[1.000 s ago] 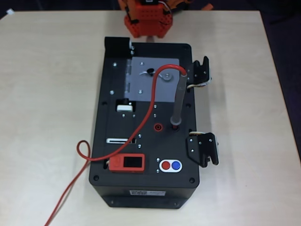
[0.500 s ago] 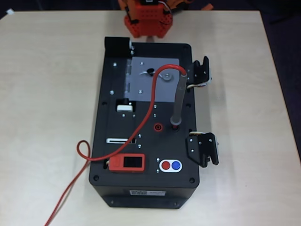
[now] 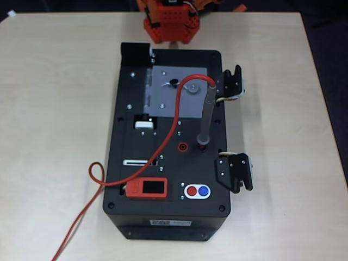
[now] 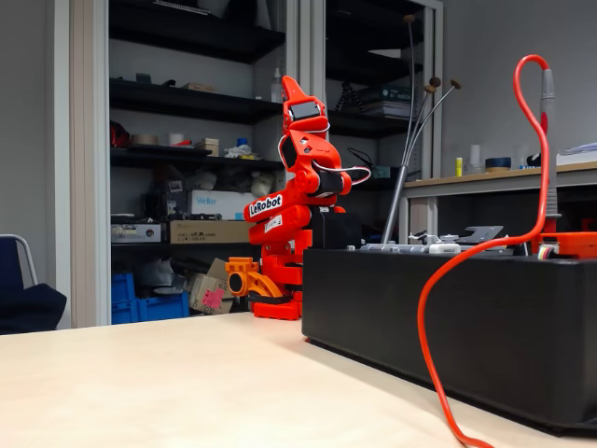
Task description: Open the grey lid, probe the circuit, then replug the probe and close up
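Scanning from the left overhead, I see the red cable [image 3: 163, 142] trailing off toward 7 o'clock of the black box [image 3: 168, 217]; the grey lid [image 3: 176, 92] lies flat at its 12 o'clock, the probe [image 3: 206, 117] stands plugged just right. The gripper [image 4: 297, 93] sits folded; it's shut on nothing.

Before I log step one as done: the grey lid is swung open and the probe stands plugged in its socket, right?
Not quite. The overhead view shows the grey lid lying flat and closed on the black box; the probe does stand plugged in.
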